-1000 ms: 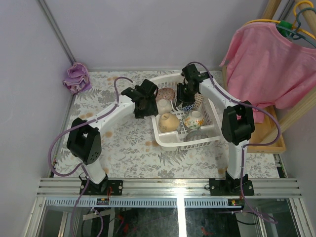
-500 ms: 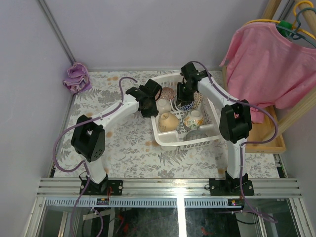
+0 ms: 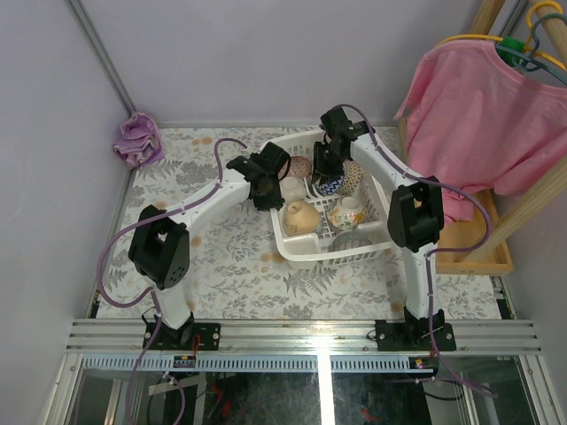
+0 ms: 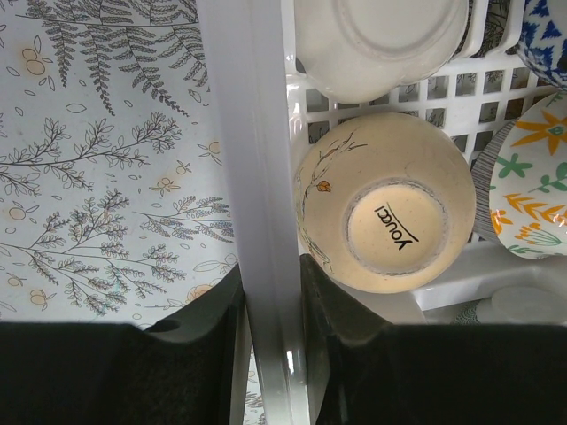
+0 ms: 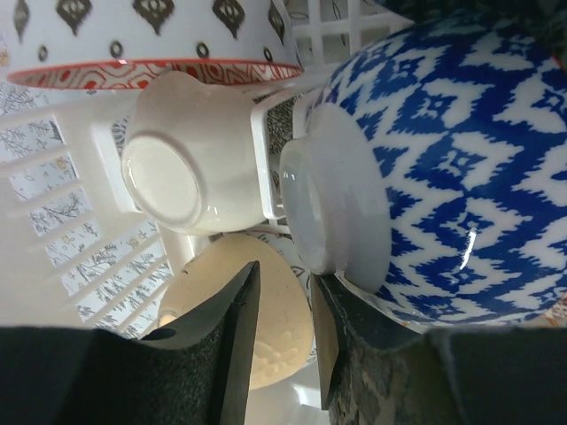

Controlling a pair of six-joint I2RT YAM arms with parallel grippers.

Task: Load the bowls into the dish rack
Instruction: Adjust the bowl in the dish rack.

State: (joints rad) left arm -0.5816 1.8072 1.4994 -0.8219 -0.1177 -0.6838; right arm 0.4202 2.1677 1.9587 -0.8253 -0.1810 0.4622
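The left gripper point(image 4: 273, 305) straddles the left wall of the rack point(image 4: 257, 133), one finger outside over the table point(image 4: 106, 177) and one inside. The fingers look pressed against the wall, so I read that hand as clenched on the rack, probably steadying it. Just inside that wall a cream bowl point(image 4: 381, 199) lies with its foot toward the camera, and beyond it is a white bowl point(image 4: 381, 40). From overhead I find no bowl out on the table, so loading looks nearly finished. What I'd watch is the blue-and-white bowl point(image 5: 461, 168) near the rack's far end. In the right wrist view it lies on its side immediately right of the right gripper point(image 5: 283, 301), its lower edge overlapping the right finger. Its foot ring faces left toward the white bowl, so its axis runs across the fingers, not along them. The right gripper's fingers are drawn nearly together with only a slim gap, and I can see nothing held in it, so that hand grasps nothing. The right arm is plainly the nearer one to this bowl. If the bowl needs settling, I judge the hand must spread and shift to its right. A careless nudge could roll the bowl into the white bowl.
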